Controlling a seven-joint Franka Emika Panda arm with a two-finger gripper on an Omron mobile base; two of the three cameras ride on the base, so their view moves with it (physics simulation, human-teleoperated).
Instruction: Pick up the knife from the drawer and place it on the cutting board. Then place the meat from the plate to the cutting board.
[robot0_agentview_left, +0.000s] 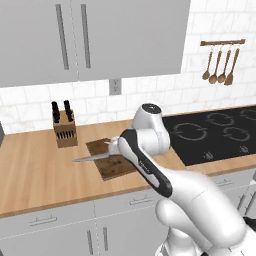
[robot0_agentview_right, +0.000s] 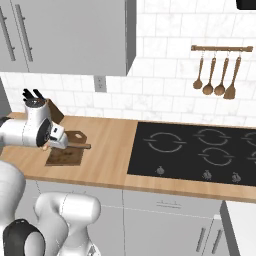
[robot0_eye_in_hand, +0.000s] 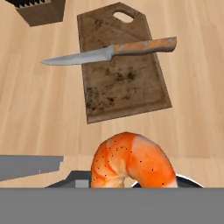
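I see the meat (robot0_eye_in_hand: 131, 159) pinched in my jaws; the cutting board (robot0_eye_in_hand: 127, 87) lies straight ahead (the knife (robot0_eye_in_hand: 109, 53) lies across its far end).

The arm (robot0_agentview_right: 30, 131) reaches over the wooden tabletop (robot0_agentview_right: 107, 150) at the left, above the dark cutting board (robot0_agentview_right: 64, 156). A knife block (robot0_agentview_right: 42, 105) stands behind. The black cooktop (robot0_agentview_right: 195, 152) lies right; wooden spoons (robot0_agentview_right: 216, 75) hang on the far wall.
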